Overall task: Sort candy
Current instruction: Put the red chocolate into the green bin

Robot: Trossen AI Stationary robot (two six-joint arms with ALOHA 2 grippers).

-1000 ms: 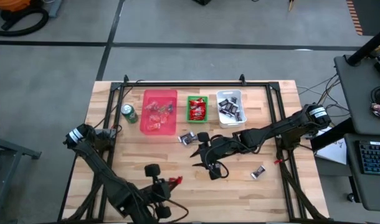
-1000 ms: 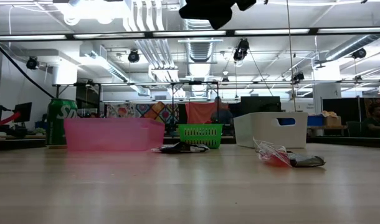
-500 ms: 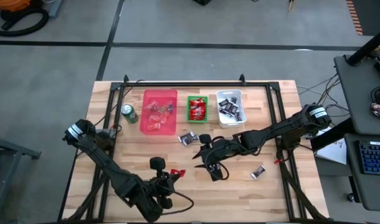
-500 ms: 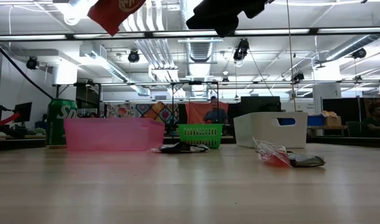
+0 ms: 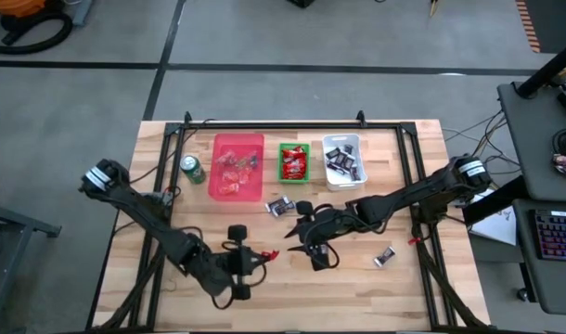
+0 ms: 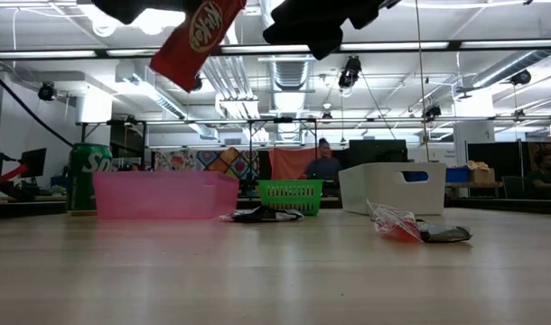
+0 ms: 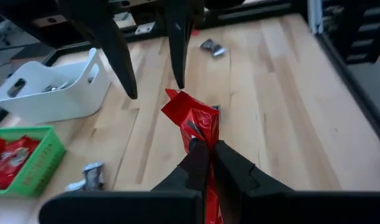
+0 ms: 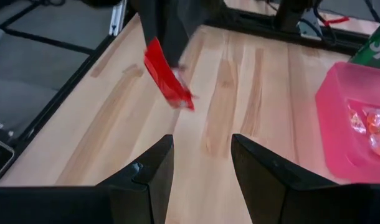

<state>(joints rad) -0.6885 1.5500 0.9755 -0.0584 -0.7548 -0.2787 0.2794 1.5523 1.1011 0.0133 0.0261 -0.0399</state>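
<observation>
Above table, left gripper (image 5: 257, 257) lowered red candy (image 5: 262, 254) slightly

Wooden table (image 5: 199, 218) — bins (image 5: 237, 167), loose candy (image 5: 384, 255).

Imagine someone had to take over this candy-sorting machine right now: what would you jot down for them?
Left hand: shut on a red-wrapped candy, lifted above the table's front middle.
Right hand: open, empty, hovering mid-table.
Bins along the far side: pink bin holds clear-wrapped sweets, green basket red ones, white bin dark ones.
Done: most candy looks sorted.
Left: carry the red candy, probably to the green basket; then the loose candy near the bins and the loose candy at right.
</observation>
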